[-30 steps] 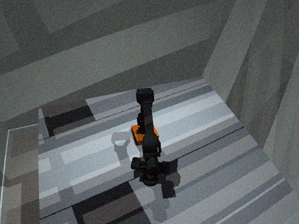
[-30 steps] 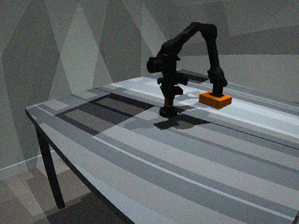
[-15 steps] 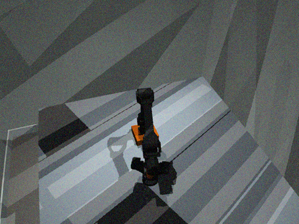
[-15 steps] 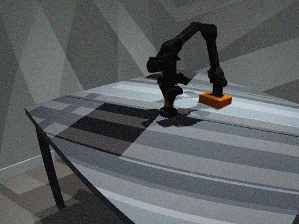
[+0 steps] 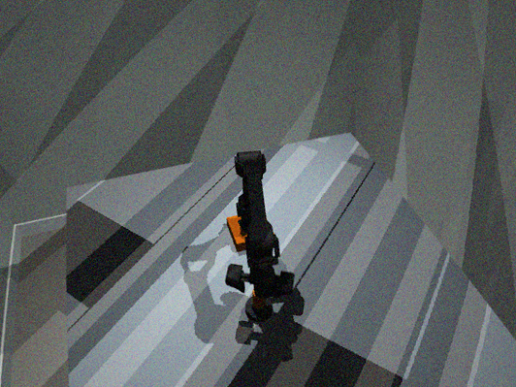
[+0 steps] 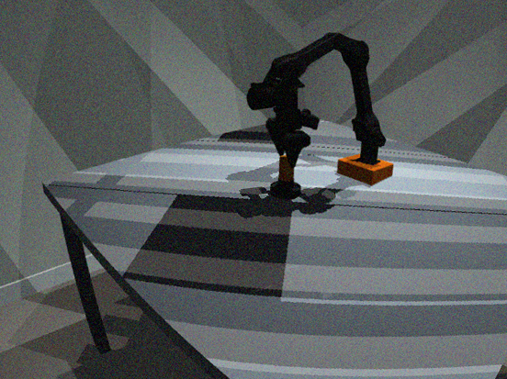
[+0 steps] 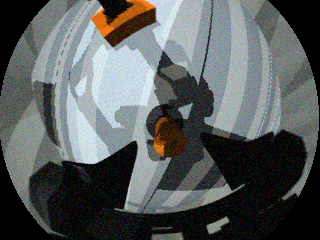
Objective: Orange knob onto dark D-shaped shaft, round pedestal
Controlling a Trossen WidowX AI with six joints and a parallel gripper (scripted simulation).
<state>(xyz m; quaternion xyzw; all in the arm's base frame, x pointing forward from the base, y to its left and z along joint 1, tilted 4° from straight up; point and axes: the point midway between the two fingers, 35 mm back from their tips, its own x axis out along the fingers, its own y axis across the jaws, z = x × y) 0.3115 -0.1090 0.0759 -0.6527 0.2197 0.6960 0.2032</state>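
Observation:
The orange knob (image 5: 257, 300) (image 6: 285, 171) (image 7: 170, 139) stands roughly upright over the dark round pedestal (image 5: 258, 313) (image 6: 285, 191) (image 7: 151, 120). The shaft does not show; the knob hides it. In the exterior view the knob's lower end meets the pedestal's top, but whether it is fully seated I cannot tell. My gripper (image 5: 259, 293) (image 6: 287, 158) (image 7: 169, 140) is open wide above and around the knob's upper part. In the wrist view a gap shows on each side between the fingertips and the knob.
An orange rectangular block (image 5: 237, 232) (image 6: 365, 171) (image 7: 131, 22) surrounds the foot of the arm, a short way from the pedestal. The striped table (image 5: 363, 299) (image 6: 372, 258) carries broad shadows. Its edge shows at the left in the exterior view.

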